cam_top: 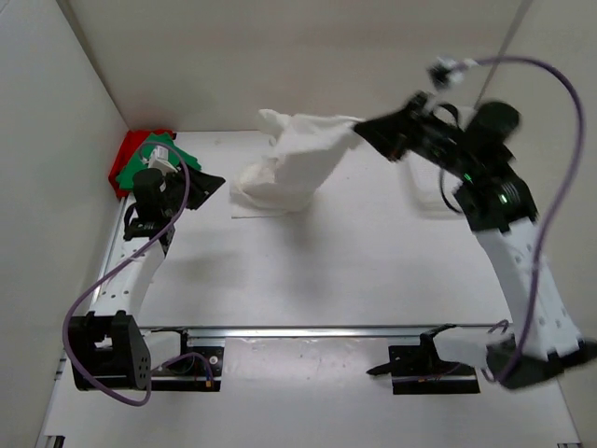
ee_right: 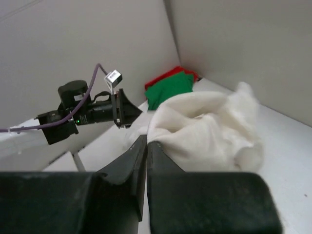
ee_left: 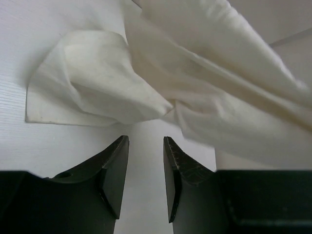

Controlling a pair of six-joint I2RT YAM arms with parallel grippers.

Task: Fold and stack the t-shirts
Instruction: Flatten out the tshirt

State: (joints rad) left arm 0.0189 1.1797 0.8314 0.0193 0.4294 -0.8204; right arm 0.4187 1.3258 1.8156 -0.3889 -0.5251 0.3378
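A: We see a plain white shirt (cam_top: 291,166).
B: We also see a plain green shirt (ee_right: 170,91) and a bright red shirt (cam_top: 121,163).
A: We see a black left gripper (ee_left: 145,141) and a black right gripper (ee_right: 147,142).
B: We see purple cables (cam_top: 532,60) and a white table (cam_top: 326,271).

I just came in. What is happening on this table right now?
Two robot arms are working on a white t-shirt. The right gripper is shut on one edge of it and holds that part up off the table, while the rest lies crumpled. The left gripper is open just to the left of the cloth and holds nothing. A green t-shirt lies on a red t-shirt in the far left corner.
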